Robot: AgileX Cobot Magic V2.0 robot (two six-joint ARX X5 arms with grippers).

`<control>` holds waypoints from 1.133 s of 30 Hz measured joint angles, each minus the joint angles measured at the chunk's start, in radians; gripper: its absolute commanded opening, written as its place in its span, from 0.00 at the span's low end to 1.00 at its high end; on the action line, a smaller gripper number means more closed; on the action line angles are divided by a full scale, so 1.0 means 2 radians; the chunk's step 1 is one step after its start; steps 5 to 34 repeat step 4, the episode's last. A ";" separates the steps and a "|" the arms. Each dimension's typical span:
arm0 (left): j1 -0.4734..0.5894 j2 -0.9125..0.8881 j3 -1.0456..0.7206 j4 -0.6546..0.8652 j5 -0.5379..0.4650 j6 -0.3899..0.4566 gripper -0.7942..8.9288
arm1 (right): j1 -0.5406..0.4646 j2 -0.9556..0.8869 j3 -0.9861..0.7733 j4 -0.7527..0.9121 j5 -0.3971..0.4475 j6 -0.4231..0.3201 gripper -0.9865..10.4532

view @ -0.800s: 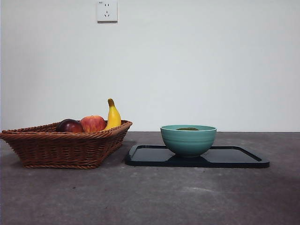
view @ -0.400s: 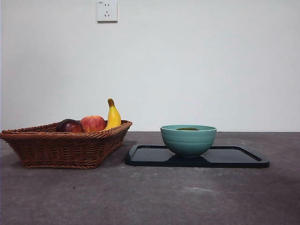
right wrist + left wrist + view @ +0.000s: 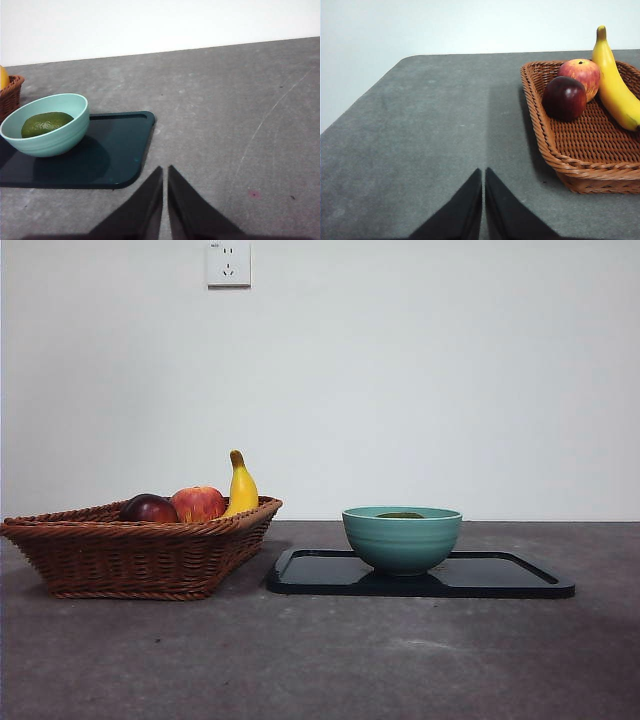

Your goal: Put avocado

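Both grippers sit idle with jaws pressed together and nothing between them: the right gripper (image 3: 165, 172) hovers over the grey table (image 3: 240, 100) beside the flat black rectangular tray (image 3: 115, 150), the left gripper (image 3: 483, 175) well clear of the brown woven wicker basket (image 3: 555, 150). The dark olive-green, egg-shaped avocado (image 3: 46, 123) lies inside the pale teal ceramic bowl (image 3: 65, 135) standing on the tray, only its top visible over the rim from the front (image 3: 401, 515). The task looks finished. Risk appears slight: a careless sweep by the right arm could nudge the bowl or slide the tray, tipping the fruit out.
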 measured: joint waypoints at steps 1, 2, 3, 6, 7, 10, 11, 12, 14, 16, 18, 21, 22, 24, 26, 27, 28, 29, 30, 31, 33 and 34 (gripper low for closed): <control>0.000 0.000 0.000 0.000 0.000 0.000 0.09 | 0.000 0.000 0.000 0.000 0.000 0.000 0.09; 0.000 0.000 0.000 0.000 0.000 0.000 0.09 | 0.000 0.000 0.000 0.000 0.000 0.000 0.09; 0.000 0.000 0.000 0.000 0.000 0.000 0.09 | 0.000 0.000 0.000 0.000 0.000 0.000 0.09; 0.000 0.000 0.000 0.000 0.000 0.000 0.09 | 0.000 0.000 0.000 0.000 0.000 0.000 0.09; 0.000 0.000 0.000 0.000 0.000 0.000 0.09 | 0.000 0.000 0.000 0.000 0.000 0.000 0.09; 0.000 0.000 0.000 0.000 0.000 0.000 0.09 | 0.000 0.000 0.000 0.000 0.000 0.000 0.09; 0.000 0.000 0.000 0.000 0.000 0.000 0.09 | 0.000 0.000 0.000 0.000 0.000 0.000 0.09; 0.000 0.000 0.000 0.000 0.000 0.000 0.09 | 0.000 0.000 0.000 0.000 0.000 0.000 0.09; 0.000 0.000 0.000 0.000 0.000 0.000 0.09 | 0.000 0.000 0.000 0.000 0.000 0.000 0.09; 0.000 0.000 0.000 0.000 0.000 0.000 0.09 | 0.000 0.000 0.000 0.000 0.000 0.000 0.09; 0.000 0.000 0.000 0.000 0.000 0.000 0.09 | 0.000 0.000 0.000 0.000 0.000 0.000 0.09; 0.000 0.000 0.000 0.000 0.000 0.000 0.09 | 0.000 0.000 0.000 0.000 0.000 0.000 0.09; 0.000 0.000 0.000 0.000 0.000 0.000 0.09 | 0.000 0.000 0.000 0.000 0.000 0.000 0.09; 0.000 0.000 0.000 0.000 0.000 0.000 0.09 | 0.000 0.000 0.000 0.000 0.000 0.000 0.09; 0.000 0.000 0.000 0.000 0.000 0.000 0.09 | 0.000 0.000 0.000 0.000 0.000 0.000 0.09; 0.000 0.000 0.000 0.000 0.000 0.000 0.09 | 0.000 0.000 0.000 0.000 0.000 0.000 0.09; 0.000 0.000 0.000 0.000 0.000 0.000 0.09 | 0.000 0.000 0.000 0.000 0.000 0.000 0.09; 0.000 0.000 0.000 0.000 0.000 0.000 0.09 | 0.000 0.000 0.000 0.000 0.000 0.000 0.09; 0.000 0.000 0.000 0.000 0.000 0.000 0.09 | 0.000 0.000 0.000 0.000 0.000 0.000 0.09; 0.000 0.000 0.000 0.000 0.000 0.000 0.09 | 0.000 0.000 0.000 0.000 0.000 0.000 0.09; 0.000 0.000 0.000 0.000 0.000 0.000 0.09 | 0.000 0.000 0.000 0.000 0.000 0.000 0.09; 0.000 0.000 0.000 0.000 0.000 0.000 0.09 | 0.000 0.000 0.000 0.000 0.000 0.000 0.09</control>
